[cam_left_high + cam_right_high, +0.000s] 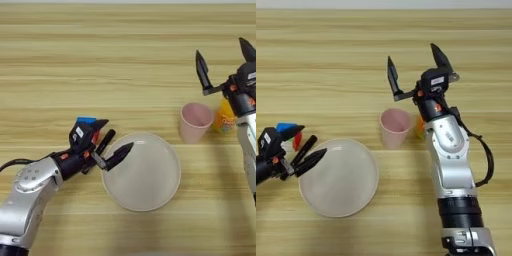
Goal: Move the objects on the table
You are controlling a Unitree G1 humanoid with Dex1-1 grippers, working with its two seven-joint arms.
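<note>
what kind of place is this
Probably a robot test bench, not a home: a bare light-brown wood-grain tabletop holding only a round cream plate, a pink plastic cup, a yellow-orange bottle, a small colourful object and two silver robot arms.

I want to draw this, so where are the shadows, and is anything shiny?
Left eye view: only a faint, soft shadow hugs the plate's near rim and the cup's base on the table; no hard glare. Right eye view: the silver right arm carries a bright sheen; shadows are just as soft.
</note>
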